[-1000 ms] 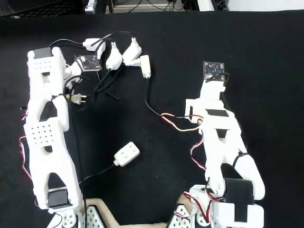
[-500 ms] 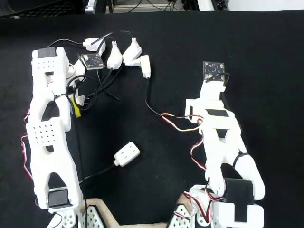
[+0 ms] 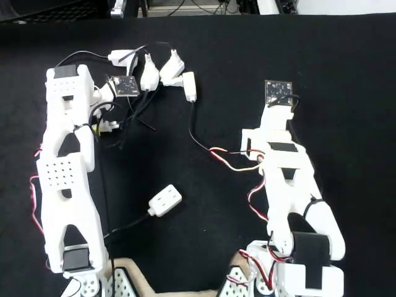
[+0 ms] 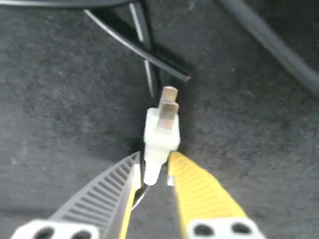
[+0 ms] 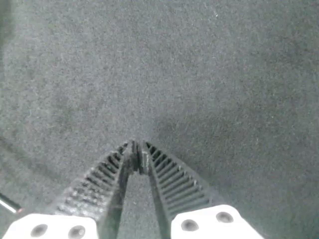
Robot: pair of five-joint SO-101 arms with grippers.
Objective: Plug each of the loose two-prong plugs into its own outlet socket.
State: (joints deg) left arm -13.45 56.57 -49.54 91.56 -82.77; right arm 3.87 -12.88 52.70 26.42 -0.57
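Left tool (image 4: 152, 172): we see it clamped on the back end of a white plug (image 4: 162, 130), with a grey finger (image 4: 107, 185) on one side and a yellow finger (image 4: 199, 189) on the other. Both prongs point away from the wrist.

From above, the plug (image 3: 110, 126) sits far left on the black desk (image 3: 346, 124), beside tangled black cables (image 3: 137, 106). We cannot tell whether it touches the desk.

A white outlet block (image 3: 166, 200) lies well apart, nearer the arms' bases and between them. More white plugs and outlets (image 3: 162, 73) cluster at the far side.

Right tool (image 5: 137, 155): fully closed, holding nothing, over bare desk.
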